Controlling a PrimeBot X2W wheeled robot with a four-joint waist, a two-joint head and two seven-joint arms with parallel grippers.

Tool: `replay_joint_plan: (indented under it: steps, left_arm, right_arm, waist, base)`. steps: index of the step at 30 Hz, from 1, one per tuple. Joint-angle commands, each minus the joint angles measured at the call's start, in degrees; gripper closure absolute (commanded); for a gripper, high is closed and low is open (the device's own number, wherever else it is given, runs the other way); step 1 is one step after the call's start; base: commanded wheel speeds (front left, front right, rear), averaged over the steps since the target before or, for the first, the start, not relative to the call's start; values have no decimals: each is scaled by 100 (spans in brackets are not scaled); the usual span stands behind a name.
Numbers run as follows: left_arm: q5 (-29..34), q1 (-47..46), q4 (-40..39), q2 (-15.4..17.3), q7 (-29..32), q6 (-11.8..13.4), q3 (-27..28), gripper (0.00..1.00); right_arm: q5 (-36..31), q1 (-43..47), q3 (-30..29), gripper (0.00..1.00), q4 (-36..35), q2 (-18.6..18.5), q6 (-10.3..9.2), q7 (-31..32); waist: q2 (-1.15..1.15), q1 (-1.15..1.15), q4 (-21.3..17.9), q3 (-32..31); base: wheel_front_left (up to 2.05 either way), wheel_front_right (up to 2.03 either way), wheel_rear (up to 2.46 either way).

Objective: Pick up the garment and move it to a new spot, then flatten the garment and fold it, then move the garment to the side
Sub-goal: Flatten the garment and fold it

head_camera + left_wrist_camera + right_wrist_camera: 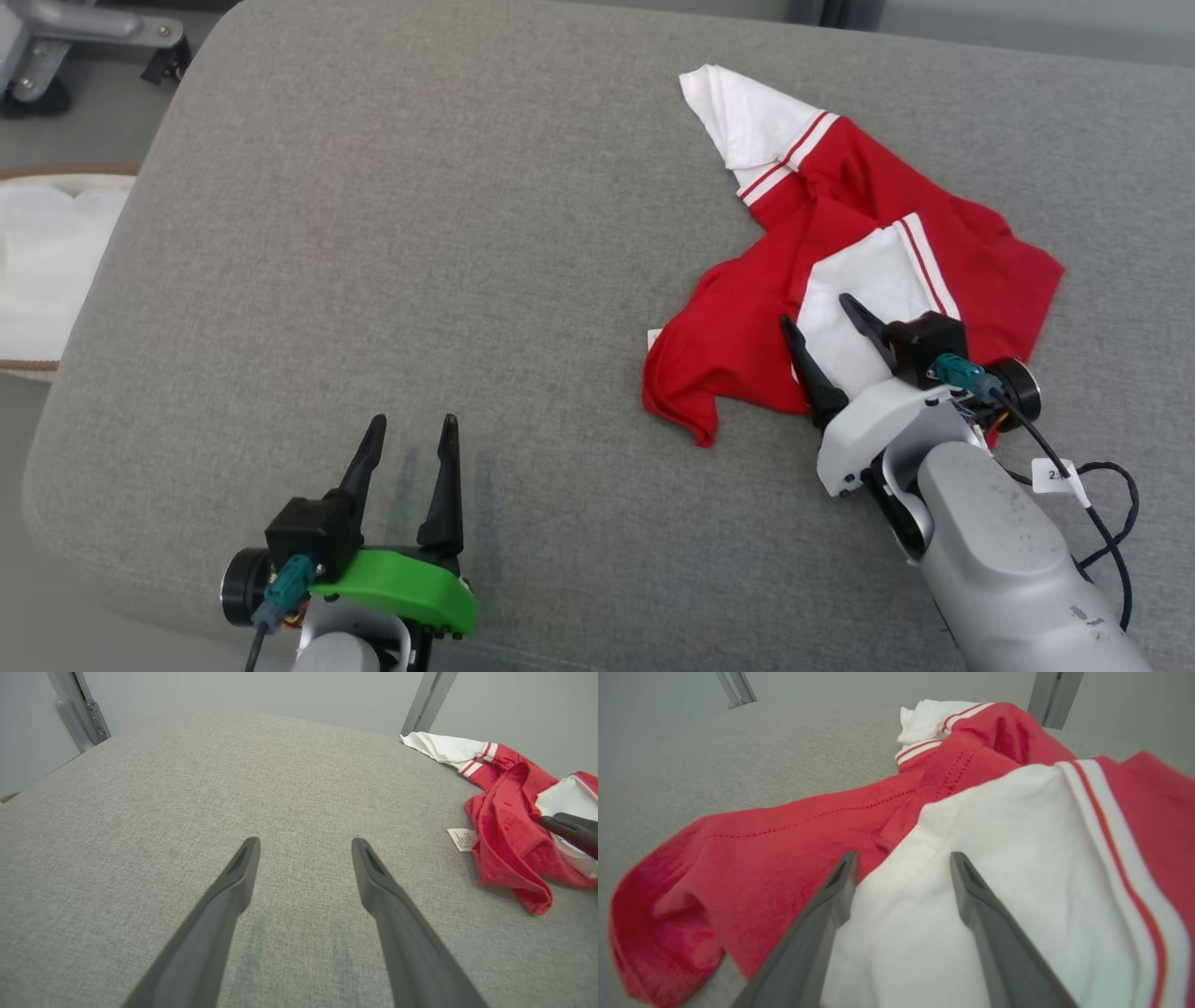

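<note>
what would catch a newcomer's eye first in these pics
The crumpled red and white garment stands out, bright against the right side of the grey padded surface. Next comes the right gripper, poised over the garment's near part with its fingers spread. The left gripper hangs open above bare grey fabric at the lower left.

The shirt (728, 317) is red with white sleeves and thin red and white stripes. The cushion (420, 233) is grey. The left gripper (414, 422) is black with a green piece (401, 588).
</note>
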Motion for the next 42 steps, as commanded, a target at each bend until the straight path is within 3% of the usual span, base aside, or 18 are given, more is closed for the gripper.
replay_joint_plan:
  steps: [1, 2, 3, 5, 6, 8, 10, 19, 29, 34, 42]
  left_arm:
    - [-26, -127, 19, 12, -3, 38, -27, 0]
    - [-43, -141, 30, 12, -3, 50, -42, 0]
    - [-54, -152, 35, 13, -3, 57, -48, 0]
    - [-68, -172, 13, 12, -3, 68, -64, 0]
    - [-60, -168, 4, 13, -3, 59, -67, 0]
    - [-38, -135, 15, 13, -3, 63, -62, 0]
    - [-14, -97, 30, 13, -3, 57, -45, 0]
    - [67, 68, 103, 14, -3, -7, -8, 0]
    - [191, 339, 211, 14, -3, -31, 95, 0]
    - [243, 499, 234, 14, -3, -52, 168, 0]
    - [269, 636, 191, 14, -3, -53, 200, 0]
  right_arm:
    - [-80, -38, -49, 0, 47, -31, -9, 1]
    - [-105, -33, -76, 0, 54, -31, -9, 1]
    - [-111, -18, -98, 8, 57, -31, -9, 1]
    - [-96, 35, -148, 36, 12, -31, -9, 2]
    - [-105, 80, -185, 55, -6, -31, -9, 2]
    - [-96, 159, -208, 67, -18, -31, -8, 2]
    - [-91, 214, -230, 100, -47, -31, -8, 2]
    - [64, 419, -314, 100, -589, -28, -9, 1]
    - [543, 325, -105, 100, -1891, -35, -9, 1]
    - [657, 174, -450, 100, -2405, -31, -9, 1]
    - [470, 592, -1553, 100, -2647, -218, -9, 0]
  waist:
    - [0, 0, 215, 214]
    - [0, 0, 220, 221]
    - [0, 0, 218, 223]
    - [0, 0, 201, 210]
    - [0, 0, 184, 198]
    - [0, 0, 139, 162]
    - [0, 0, 93, 127]
    - [0, 0, -68, -127]
    - [0, 0, -246, -673]
    - [0, 0, -428, -912]
    - [0, 0, -827, -1096]
  base:
    - [0, 0, 0]
    - [0, 0, 0]
    - [0, 0, 0]
    - [0, 0, 0]
    - [0, 0, 0]
    - [0, 0, 0]
    - [0, 0, 0]
    - [0, 0, 0]
    - [0, 0, 0]
    - [0, 0, 0]
    - [0, 0, 0]
